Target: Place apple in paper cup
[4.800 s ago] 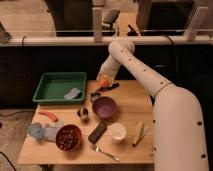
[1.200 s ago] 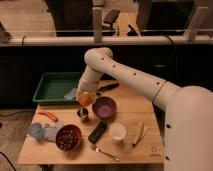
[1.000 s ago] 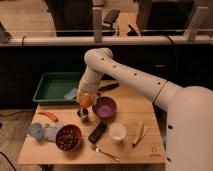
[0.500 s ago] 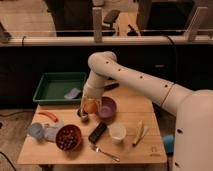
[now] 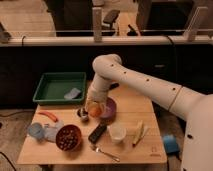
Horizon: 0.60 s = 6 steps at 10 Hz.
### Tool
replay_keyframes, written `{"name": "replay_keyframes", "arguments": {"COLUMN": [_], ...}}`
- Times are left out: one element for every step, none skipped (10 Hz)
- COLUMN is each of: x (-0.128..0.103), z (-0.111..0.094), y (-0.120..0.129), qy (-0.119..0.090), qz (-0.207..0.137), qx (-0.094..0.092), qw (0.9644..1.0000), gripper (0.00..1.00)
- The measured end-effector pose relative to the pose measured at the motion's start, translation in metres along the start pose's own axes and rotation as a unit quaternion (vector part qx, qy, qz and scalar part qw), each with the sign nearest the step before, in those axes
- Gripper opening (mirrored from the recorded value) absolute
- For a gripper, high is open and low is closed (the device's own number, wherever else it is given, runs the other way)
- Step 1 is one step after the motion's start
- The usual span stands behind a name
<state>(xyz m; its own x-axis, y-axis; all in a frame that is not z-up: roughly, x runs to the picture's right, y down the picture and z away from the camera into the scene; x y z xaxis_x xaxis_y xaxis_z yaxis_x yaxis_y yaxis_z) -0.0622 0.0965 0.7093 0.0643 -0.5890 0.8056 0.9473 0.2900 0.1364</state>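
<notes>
My gripper (image 5: 94, 107) hangs over the middle of the wooden table (image 5: 145, 150), at the left rim of the purple bowl (image 5: 109, 107). It is shut on the apple (image 5: 95, 110), a small round orange-yellow fruit held well above the table. The white paper cup (image 5: 117, 132) stands upright to the lower right of the gripper, a short way off, in front of the purple bowl. My white arm reaches down to the gripper from the right.
A green tray (image 5: 59, 86) holds a pale cloth at the back left. A small metal cup (image 5: 82, 113) stands left of the gripper. A carrot (image 5: 48, 115), light blue cup (image 5: 35, 130), brown bowl (image 5: 68, 137), black bar (image 5: 97, 133), fork (image 5: 105, 153) and corn-like piece (image 5: 137, 133) lie in front.
My gripper has moved toward the front with the apple, from near the green tray's corner to the purple bowl's left rim.
</notes>
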Motion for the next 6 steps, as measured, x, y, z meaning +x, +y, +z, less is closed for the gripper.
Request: {"name": "replay_keyframes", "arguments": {"x": [-0.003, -0.005, -0.009, -0.013, -0.015, -0.017], "z": [-0.002, -0.002, -0.001, 0.0, 0.001, 0.001], "y": [0.007, 0.011, 0.014, 0.017, 0.021, 0.025], "qy": [-0.001, -0.002, -0.005, -0.008, -0.009, -0.01], "qz": [0.008, 0.014, 0.018, 0.022, 0.027, 0.032], "qx": [-0.001, -0.002, -0.003, -0.003, -0.004, -0.004], "qw": [1.0, 0.9999, 0.9998, 0.9997, 0.9996, 0.9994], "gripper": [0.02, 0.02, 0.02, 0.02, 0.02, 0.02]}}
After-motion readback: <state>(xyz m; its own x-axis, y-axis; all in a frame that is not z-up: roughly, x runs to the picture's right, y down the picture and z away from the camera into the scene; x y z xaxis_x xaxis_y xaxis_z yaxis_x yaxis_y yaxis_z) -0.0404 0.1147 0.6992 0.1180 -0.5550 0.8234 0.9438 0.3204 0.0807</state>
